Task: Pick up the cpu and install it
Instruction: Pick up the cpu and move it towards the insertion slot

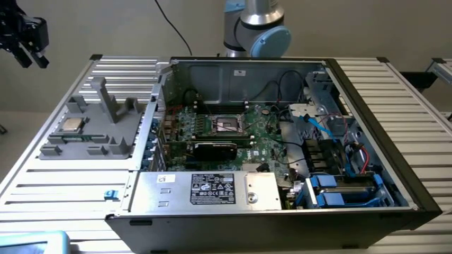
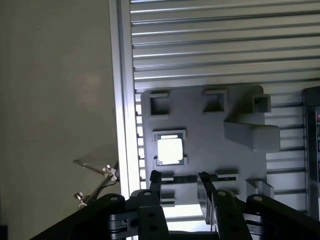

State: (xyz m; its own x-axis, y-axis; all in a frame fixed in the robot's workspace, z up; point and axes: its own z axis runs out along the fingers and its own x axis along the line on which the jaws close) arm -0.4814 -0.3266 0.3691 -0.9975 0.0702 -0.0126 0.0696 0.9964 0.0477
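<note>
wrist view: i see my pincer (image 2: 179, 177) released, empty, well apart from the cpu (image 2: 170, 150) lying in its grey tray (image 2: 210, 135).

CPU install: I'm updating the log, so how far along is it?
Done: nothing that shows; the cpu lies in its gray holder outside the computer case. In hand: nothing; the claw hangs empty above the holder, jaws apart. Left: picking up the cpu and seating it in the socket on the board, which looks unfilled.
</note>
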